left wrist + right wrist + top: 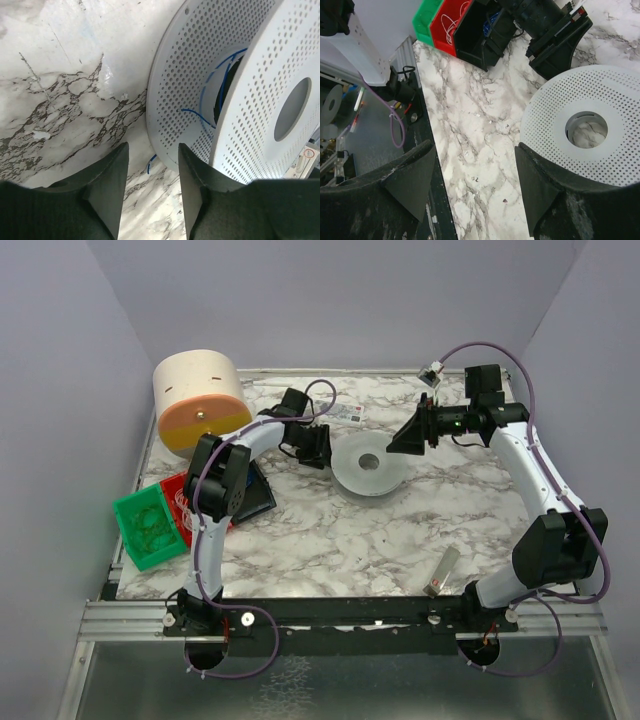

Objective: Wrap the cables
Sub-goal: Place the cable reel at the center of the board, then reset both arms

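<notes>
With the left gripper point(152, 150) and the right gripper point(475, 150) both apart and empty, the thin blue cable point(191, 110) lies loose between the flanges of the white spool point(190, 55), so the left fingers should probably pinch its free end gently.

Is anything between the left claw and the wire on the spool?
Nothing visible: the left claw faces the thin blue wire across the marble tabletop; its loops lie between the white perforated plastic spool's two discs.

Pale lilac walls point(60, 360) enclose a marble-patterned table point(330, 540).
</notes>
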Controlling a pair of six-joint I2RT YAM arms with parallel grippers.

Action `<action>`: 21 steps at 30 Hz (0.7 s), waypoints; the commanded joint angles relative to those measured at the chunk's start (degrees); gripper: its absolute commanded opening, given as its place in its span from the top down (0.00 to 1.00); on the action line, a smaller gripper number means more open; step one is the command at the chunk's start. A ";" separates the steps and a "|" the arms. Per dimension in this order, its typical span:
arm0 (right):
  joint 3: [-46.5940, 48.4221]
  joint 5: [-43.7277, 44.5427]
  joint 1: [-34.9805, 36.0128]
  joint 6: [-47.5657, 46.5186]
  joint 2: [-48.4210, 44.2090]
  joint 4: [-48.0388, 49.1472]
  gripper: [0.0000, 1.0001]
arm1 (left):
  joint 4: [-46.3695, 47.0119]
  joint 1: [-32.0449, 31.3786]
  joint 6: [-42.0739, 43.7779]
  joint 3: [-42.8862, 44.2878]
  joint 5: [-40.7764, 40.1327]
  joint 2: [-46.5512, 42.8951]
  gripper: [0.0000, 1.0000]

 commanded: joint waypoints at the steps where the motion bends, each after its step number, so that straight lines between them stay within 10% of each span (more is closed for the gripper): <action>1: -0.62 -1.20 -0.28 -0.42 -0.30 0.39 0.29 | -3.11 0.45 3.13 -0.30 -5.29 -1.07 0.52; 21: 0.66 7.08 -0.32 -5.64 -4.18 -2.85 0.00 | -10.55 4.86 11.78 -2.48 -12.29 -14.88 0.10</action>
